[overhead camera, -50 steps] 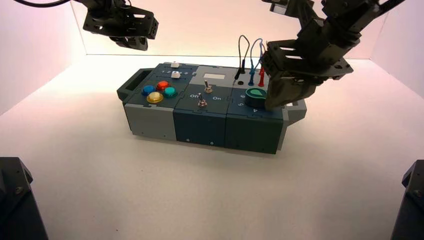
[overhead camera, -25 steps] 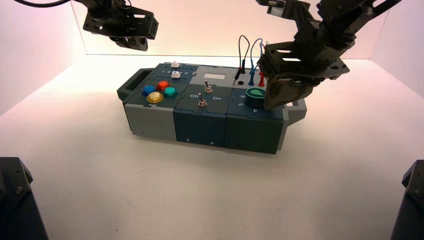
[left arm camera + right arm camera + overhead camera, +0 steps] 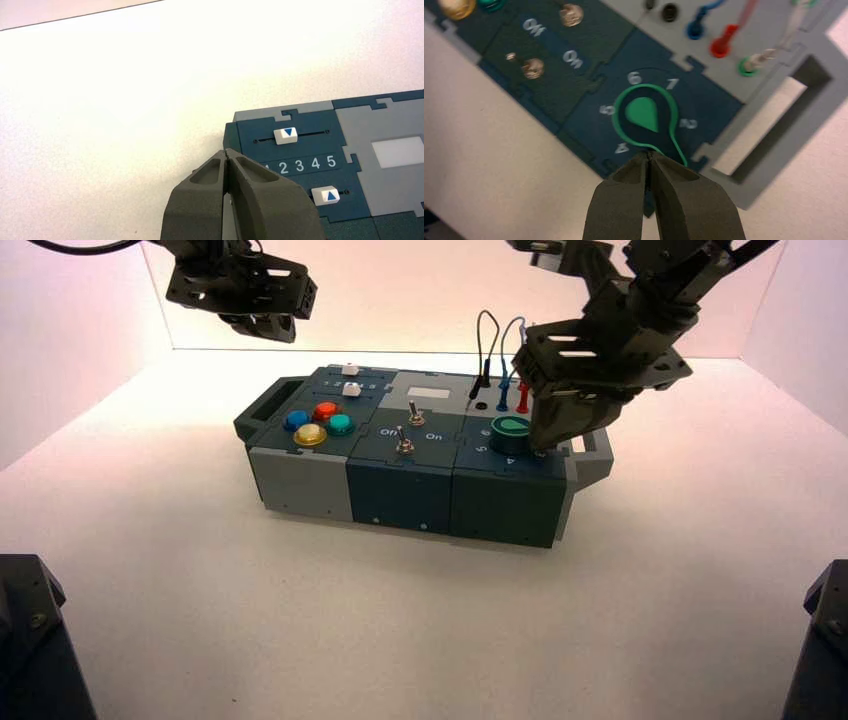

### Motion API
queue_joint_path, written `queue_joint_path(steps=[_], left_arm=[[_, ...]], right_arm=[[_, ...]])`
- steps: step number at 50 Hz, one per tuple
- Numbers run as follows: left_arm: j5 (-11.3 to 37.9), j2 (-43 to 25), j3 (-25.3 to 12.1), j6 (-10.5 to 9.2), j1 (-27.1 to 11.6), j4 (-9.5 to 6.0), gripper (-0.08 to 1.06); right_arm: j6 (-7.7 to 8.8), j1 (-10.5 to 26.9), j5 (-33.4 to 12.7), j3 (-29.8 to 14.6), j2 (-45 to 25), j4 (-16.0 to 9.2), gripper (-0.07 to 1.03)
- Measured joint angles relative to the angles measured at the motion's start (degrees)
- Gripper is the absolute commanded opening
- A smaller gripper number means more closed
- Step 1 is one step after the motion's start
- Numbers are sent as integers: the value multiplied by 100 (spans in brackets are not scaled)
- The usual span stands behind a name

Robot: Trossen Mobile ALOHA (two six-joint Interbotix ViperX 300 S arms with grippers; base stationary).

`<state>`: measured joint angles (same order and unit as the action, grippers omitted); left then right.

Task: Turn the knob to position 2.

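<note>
Currently, the right end effector (image 3: 649, 156), closed, is by the knob (image 3: 647, 117) near the box's (image 3: 395, 502) front-right corner; the left (image 3: 226, 152), closed, idles above the far-left corner.

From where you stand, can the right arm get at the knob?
Probably yes: the right gripper hangs right by the pointed tip of the green knob, with nothing seen between them. The wires rise behind it, apparently out of the way.
</note>
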<state>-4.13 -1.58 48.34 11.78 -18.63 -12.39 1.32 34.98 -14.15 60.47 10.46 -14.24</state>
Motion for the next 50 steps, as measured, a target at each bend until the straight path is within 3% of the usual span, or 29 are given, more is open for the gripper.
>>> queue_joint_path(steps=[50], left_arm=[[9,0,-9,-9,0,0,-3]], right_arm=[[0,-281,-26,-53,-9,264,-2]])
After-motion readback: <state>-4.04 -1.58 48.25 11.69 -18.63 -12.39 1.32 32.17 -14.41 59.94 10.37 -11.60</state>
